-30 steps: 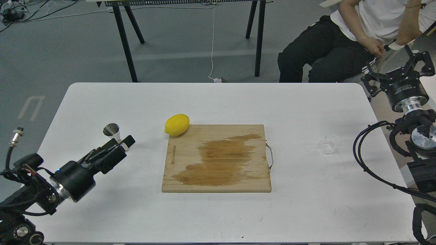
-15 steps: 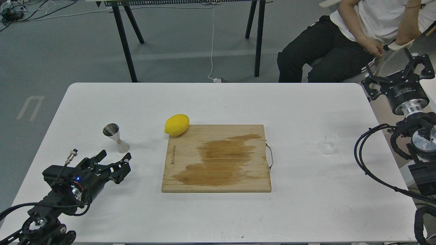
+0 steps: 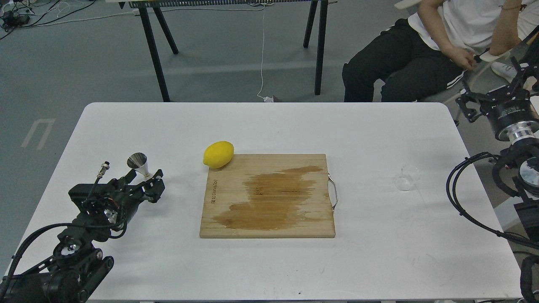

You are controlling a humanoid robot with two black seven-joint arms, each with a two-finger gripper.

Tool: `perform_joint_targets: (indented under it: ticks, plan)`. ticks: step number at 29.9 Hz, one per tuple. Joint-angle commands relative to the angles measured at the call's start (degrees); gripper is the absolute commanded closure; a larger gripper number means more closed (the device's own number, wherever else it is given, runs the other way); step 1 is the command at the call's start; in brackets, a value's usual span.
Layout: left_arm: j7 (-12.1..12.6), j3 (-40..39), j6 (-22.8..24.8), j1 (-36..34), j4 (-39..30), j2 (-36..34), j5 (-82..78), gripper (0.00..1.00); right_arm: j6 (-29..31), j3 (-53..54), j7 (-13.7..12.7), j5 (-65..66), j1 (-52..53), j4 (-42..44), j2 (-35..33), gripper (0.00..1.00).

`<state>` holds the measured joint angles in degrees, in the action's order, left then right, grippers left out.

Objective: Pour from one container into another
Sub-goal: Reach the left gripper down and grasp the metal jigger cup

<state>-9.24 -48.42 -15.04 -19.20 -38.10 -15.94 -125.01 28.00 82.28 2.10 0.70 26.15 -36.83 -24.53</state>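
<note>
My left gripper [image 3: 143, 189] has moved down to the small shiny steel hourglass jigger [image 3: 140, 164], and its spread fingers now hide the jigger's base; I judge no grasp is made yet. The tiny clear glass cup [image 3: 406, 178] waits at the table's right side. My right gripper [image 3: 499, 90] has drifted farther off the table; its claw is open.

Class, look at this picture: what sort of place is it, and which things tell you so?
Probably a robot test lab: a bare white table, loose cables on a grey floor, and a seated onlooker by the robot arms.
</note>
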Motion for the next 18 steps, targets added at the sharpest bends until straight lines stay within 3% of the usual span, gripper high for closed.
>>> perform_joint_targets:
  ticks: [1,14,18]
  plan:
    - [-0.3,0.1,0.0,-0.2,0.7,0.1,0.0,0.62,0.0,0.0,0.0,0.0,0.0,0.0,0.0,0.00]
    - [0.0,-0.1,-1.3,-0.8,0.8,1.0,0.0,0.91,0.0,0.1,0.1,0.0,-0.4,0.2,0.0,0.00]
    - [-0.1,0.0,-3.5,-1.7,0.1,1.0,0.0,0.94,0.0,0.2,0.1,0.0,-0.5,0.2,-0.3,0.00]
